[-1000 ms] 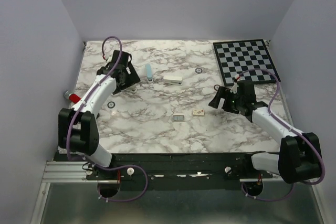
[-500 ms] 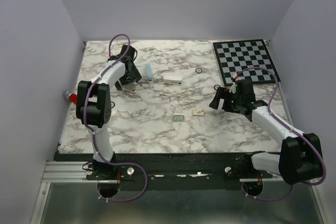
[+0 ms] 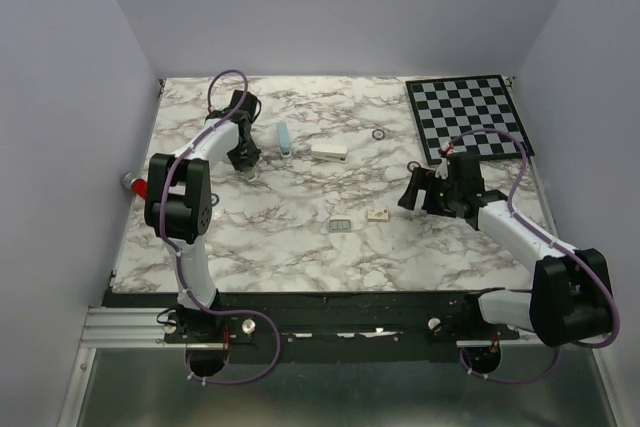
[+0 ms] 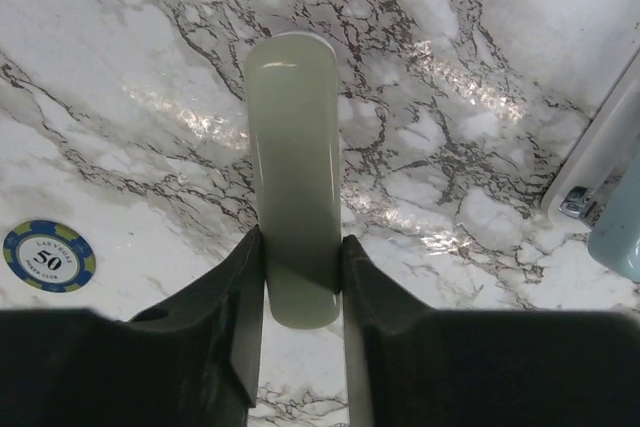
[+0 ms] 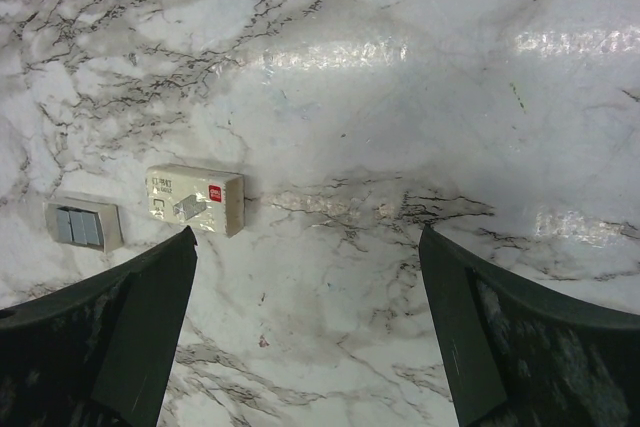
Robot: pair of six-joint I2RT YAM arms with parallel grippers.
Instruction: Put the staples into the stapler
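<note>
marble-patterned white tabletop point(image 5: 420, 67): glossy, glare noted. pale green rounded bar point(image 4: 293, 177): smooth satin plastic. small white printed box point(image 5: 195, 199): matt card. flat grey staples rectangle point(image 5: 83, 225), 9 o'clock of the box: dull metal. black left gripper fingers point(image 4: 225, 337): matt plastic.

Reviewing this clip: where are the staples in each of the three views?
Top external: the staples lie just below centre, immediately left of the small white box.
Left wrist: not in it.
Right wrist: at the left edge, again left of the small white box.
Shared landmark: the small white box, seen in the top and right wrist views.
</note>
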